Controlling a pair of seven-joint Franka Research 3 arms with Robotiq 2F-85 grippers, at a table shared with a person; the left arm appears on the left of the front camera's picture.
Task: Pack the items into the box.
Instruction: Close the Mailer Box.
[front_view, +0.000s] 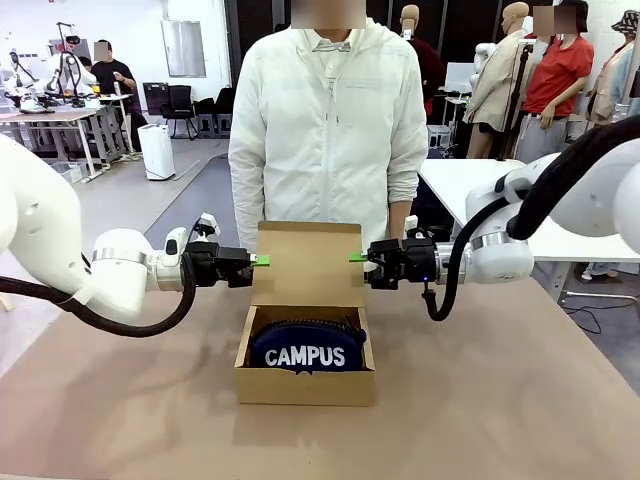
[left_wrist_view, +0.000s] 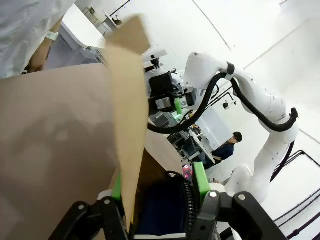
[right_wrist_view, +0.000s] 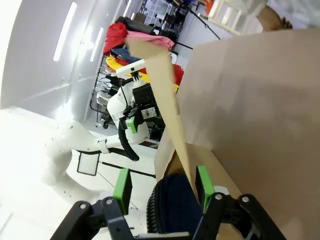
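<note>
One cardboard box (front_view: 305, 385) sits at lower centre of the desk (front_view: 500, 400), with one navy CAMPUS pencil case (front_view: 306, 350) inside, long axis left-right. The lid flap (front_view: 308, 262) stands upright. The left tool (front_view: 262, 261) and right tool (front_view: 356, 257) are both spread open, straddling its side edges and gripping nothing.

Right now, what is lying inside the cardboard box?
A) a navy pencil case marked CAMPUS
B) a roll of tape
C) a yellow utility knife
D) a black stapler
A: the front view shows the navy pencil case with white CAMPUS lettering resting inside the open cardboard box, under its raised lid flap.
</note>
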